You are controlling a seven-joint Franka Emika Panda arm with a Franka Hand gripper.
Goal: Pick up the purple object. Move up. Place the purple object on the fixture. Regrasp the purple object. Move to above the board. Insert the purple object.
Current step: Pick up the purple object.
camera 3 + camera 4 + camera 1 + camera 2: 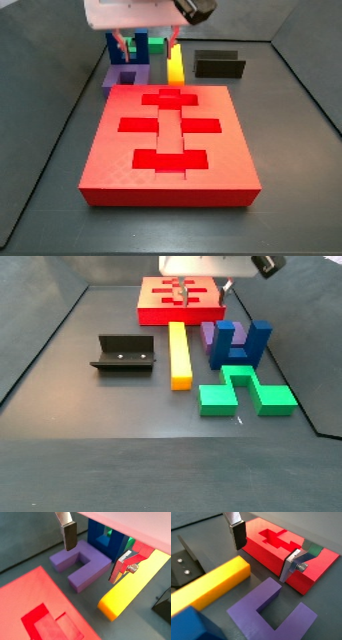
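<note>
- Gripper (pixel 264 549): above the purple object, fingers spread, nothing between them.
- Purple object (pixel 81 566): flat on the floor between the board (pixel 167 140) and the blue block, beside the yellow bar.
- Orientation: notch seems to open toward the board; prongs run along that line.
- Step, judged: pick-up; descend centred, fingers straddling one prong, close squarely.

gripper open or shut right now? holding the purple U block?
Open and empty. In both wrist views the gripper has its two silver fingers spread wide above the violet-purple U-shaped plastic block, which lies flat on the floor, untouched.
</note>
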